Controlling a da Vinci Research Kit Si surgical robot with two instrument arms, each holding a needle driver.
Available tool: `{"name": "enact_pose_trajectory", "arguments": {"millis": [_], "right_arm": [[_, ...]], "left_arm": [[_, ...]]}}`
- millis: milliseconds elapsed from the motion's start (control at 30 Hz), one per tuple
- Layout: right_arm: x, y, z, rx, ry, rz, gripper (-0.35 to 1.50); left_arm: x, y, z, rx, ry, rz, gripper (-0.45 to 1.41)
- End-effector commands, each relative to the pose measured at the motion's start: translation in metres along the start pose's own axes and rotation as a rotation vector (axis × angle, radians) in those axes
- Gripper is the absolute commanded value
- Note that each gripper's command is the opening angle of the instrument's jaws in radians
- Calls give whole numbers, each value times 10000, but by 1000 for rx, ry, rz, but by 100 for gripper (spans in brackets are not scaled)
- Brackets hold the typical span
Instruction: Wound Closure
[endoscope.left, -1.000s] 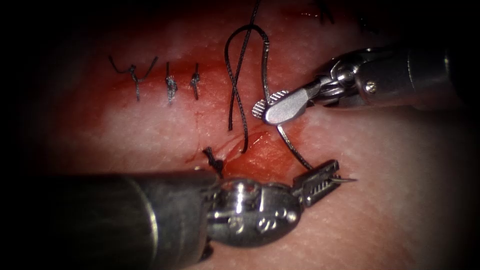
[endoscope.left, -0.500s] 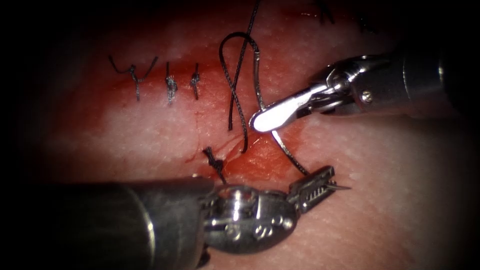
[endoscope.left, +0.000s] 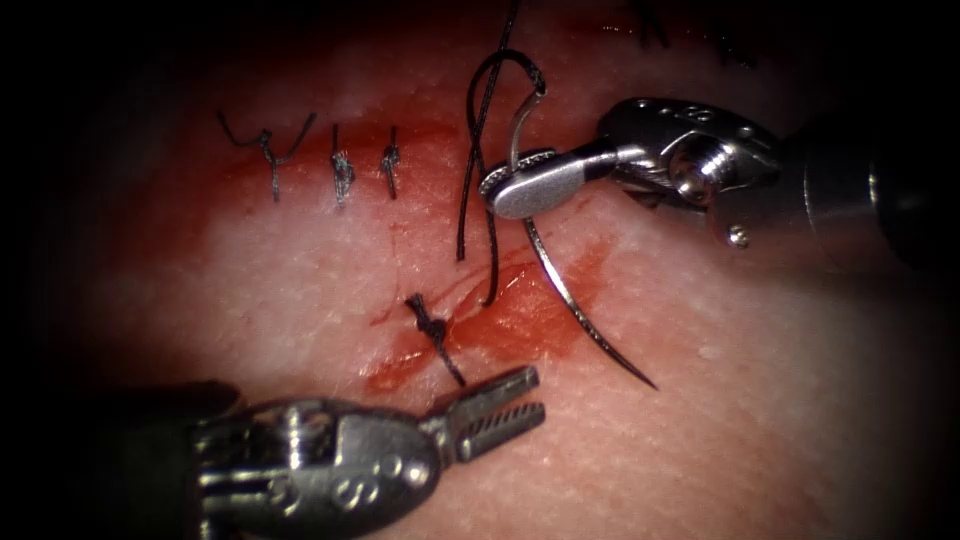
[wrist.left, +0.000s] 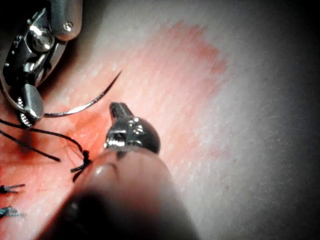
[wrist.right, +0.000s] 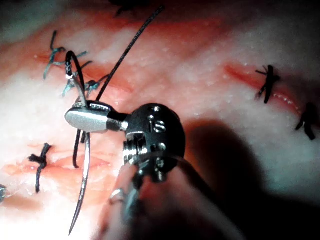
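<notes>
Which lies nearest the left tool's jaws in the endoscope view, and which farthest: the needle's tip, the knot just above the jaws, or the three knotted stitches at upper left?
From the left tool:
1. Knot, just above, left.
2. Needle's tip, right.
3. Three stitches, upper left.

three knotted stitches (endoscope.left: 342, 170) in row; red fluid (endoscope.left: 525, 320) nearby; possibly more far back.

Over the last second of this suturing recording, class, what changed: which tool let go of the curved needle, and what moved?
The left hand let go of the curved steel needle near its tip, opened and drew back leftward. The right hand, shut on the needle near its thread end, lifted it up and left, its tip clear above the tissue. The dark thread loop followed. The tied black stitches and red fluid stayed.
</notes>
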Motion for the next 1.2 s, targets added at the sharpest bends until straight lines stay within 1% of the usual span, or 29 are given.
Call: {"name": "enact_pose_trajectory", "arguments": {"millis": [33, 133, 233, 267, 400, 500, 533, 567, 633, 733, 833, 933, 1067, 1200], "right_arm": [[-6, 6, 9, 12, 14, -40, -35], [-5, 6, 13, 35, 40, -92, -35], [-3, 6, 15, 45, 56, -129, -35], [1, 6, 14, 58, 69, -160, -35], [8, 2, 13, 76, 78, -220, -35], [12, 0, 14, 75, 90, -266, -35], [12, -1, 14, 76, 92, -283, -35], [14, -3, 13, 77, 96, -304, -35], [14, -4, 12, 81, 98, -326, -35], [14, -5, 10, 90, 101, -349, -35], [14, -6, 9, 99, 105, -384, -35], [13, -7, 10, 116, 113, -418, -35], [12, -7, 14, 105, 135, -511, -35], [9, -6, 16, 97, 139, -519, -35]], "left_arm": [[-5, 2, 6, -11, -3, -25, -45], [-12, -7, 9, -21, -33, -82, -45], [-17, -16, 19, -18, -83, -123, -45], [-20, -21, 28, -11, -116, -158, -45], [-25, -22, 47, -10, -180, -208, -45], [-27, -18, 60, -33, -258, -238, -45], [-27, -17, 63, -40, -292, -253, -45], [-30, -14, 68, -54, -354, -275, -45], [-35, -13, 69, -59, -412, -283, -45], [-42, -18, 68, -43, -461, -288, -45], [-47, -27, 68, -10, -502, -295, -45], [-52, -36, 71, 8, -516, -306, -45], [-61, -43, 78, 34, -531, -320, -45], [-71, -42, 84, 46, -564, -325, -45]]}}
